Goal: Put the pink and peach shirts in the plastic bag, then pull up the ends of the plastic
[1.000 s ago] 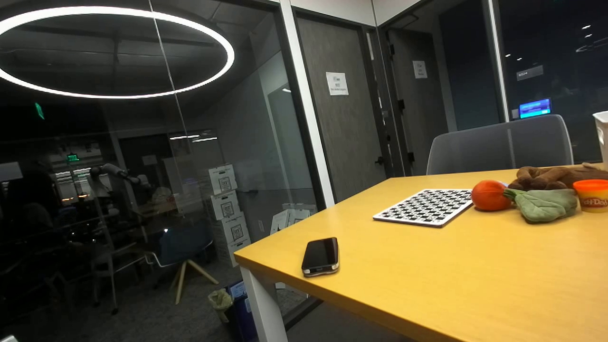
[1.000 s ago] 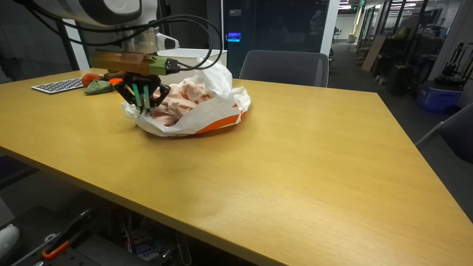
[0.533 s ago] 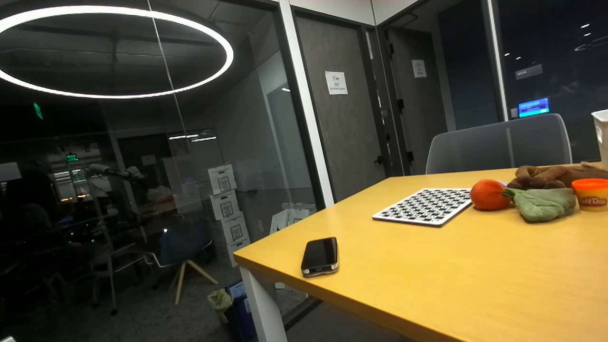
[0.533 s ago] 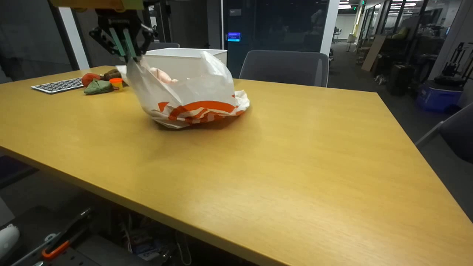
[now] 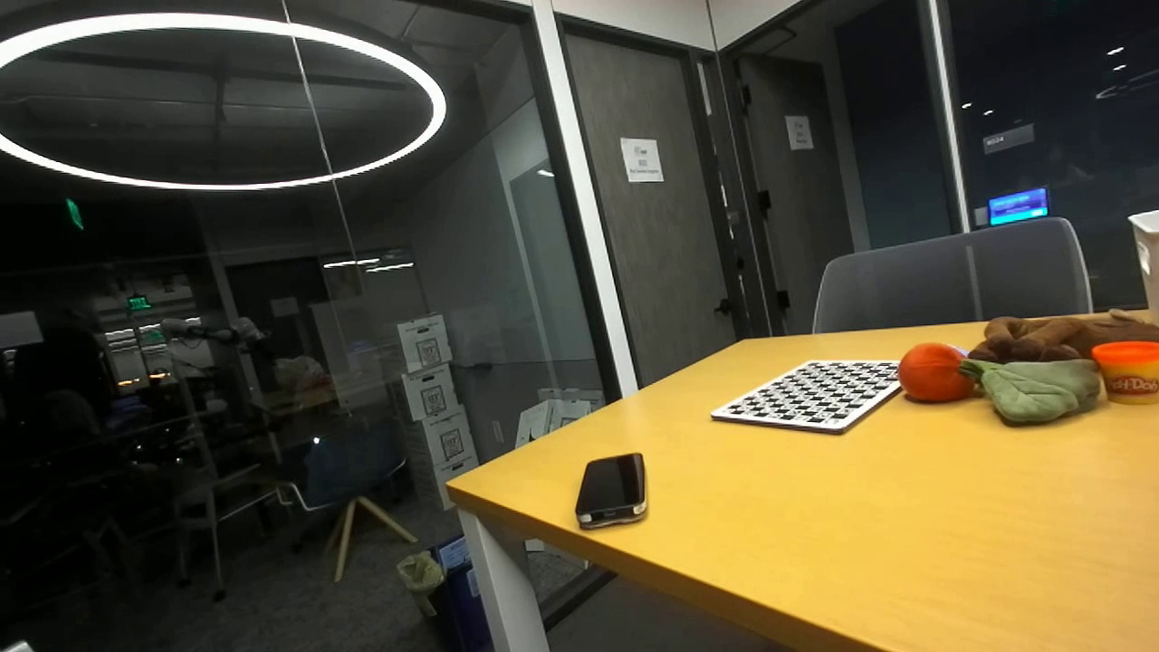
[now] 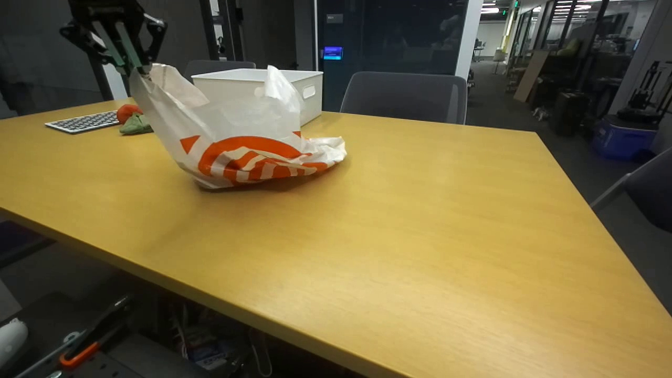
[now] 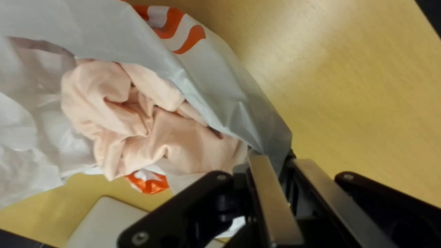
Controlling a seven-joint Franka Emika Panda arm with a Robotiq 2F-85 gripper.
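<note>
A robot's end effector [image 6: 132, 70] pinches the upper edge of a white plastic bag [image 6: 226, 123] with orange print, its two fingers [image 7: 274, 199] close together on the thin material. In an exterior view, the held corner stands high, stretched to a peak above the bench [image 6: 420, 236], while the bag's base rests on the yellow wood-toned top and the end away from the end effector lies crumpled. Another tip of plastic points upward in front of a white bin [image 6: 312, 108] with a handle slot, which stands just behind the bag. The wrist view looks down into the bag's mouth, where peach cloth [image 7: 165, 137] lies bundled in folds between the plastic walls; how many pieces it comprises cannot be told. In both exterior views, a black-and-white patterned board [image 5: 810, 396] lies flat on the bench, next to a round orange-red object [image 5: 934, 372] and a leaf-shaped green item [image 5: 1041, 391]. An exterior view shows a Play-Doh tub [image 5: 1127, 376] with an orange lid just beside the green item, a soft brown item [image 5: 1050, 337] behind them, and a black phone [image 5: 612, 489] near the bench's corner, well apart from the rest. A gray mesh-backed chair [image 5: 960, 276] stands at the bench's far side; a gray door [image 5: 647, 263] bears a paper notice [image 5: 642, 160], and white boxes [image 5: 435, 394] stand stacked beyond a glass panel [image 5: 380, 208].
</note>
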